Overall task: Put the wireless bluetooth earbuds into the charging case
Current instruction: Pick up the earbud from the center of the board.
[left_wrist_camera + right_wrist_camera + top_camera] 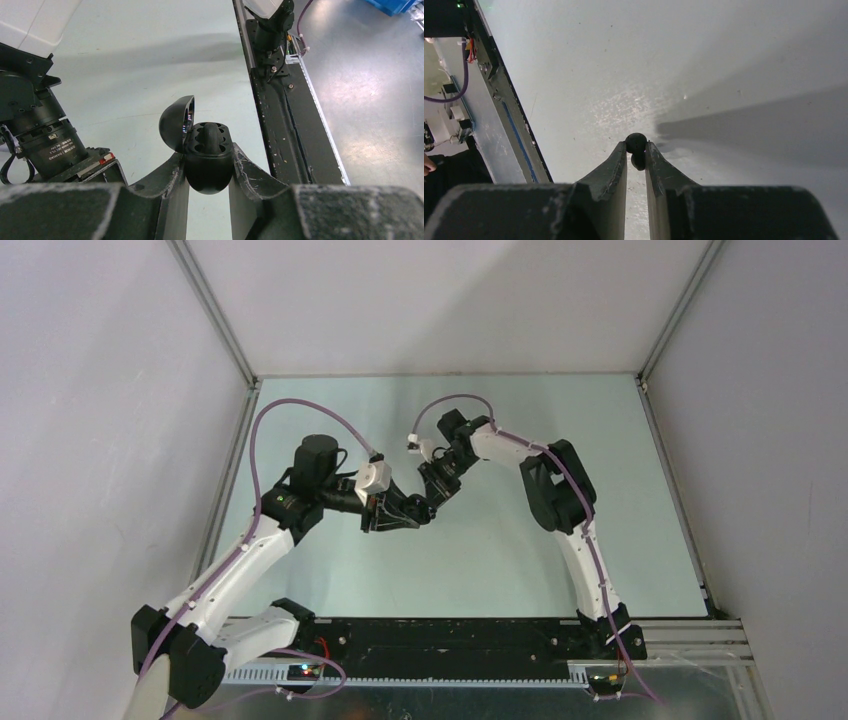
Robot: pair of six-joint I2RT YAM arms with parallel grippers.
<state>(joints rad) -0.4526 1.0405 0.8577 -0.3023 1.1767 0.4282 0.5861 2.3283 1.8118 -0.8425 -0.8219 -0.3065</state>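
Observation:
My left gripper (209,167) is shut on the black charging case (209,172), held above the table with its domed lid (175,122) swung open to the left. Dark wells show in the case's top; I cannot tell whether anything sits in them. My right gripper (636,150) is shut on one small glossy black earbud (636,143), pinched at the fingertips above the pale table. In the top view the left gripper (395,513) and right gripper (433,500) are both over the middle of the table, the right one far lower. The right wrist's motor (47,142) looms just left of the case.
The black base rail (280,115) runs along the near table edge with the right arm's base (270,30) on it. Beyond the rail lies a metal floor (370,100). Grey walls and an aluminium frame (215,320) enclose the table (500,560).

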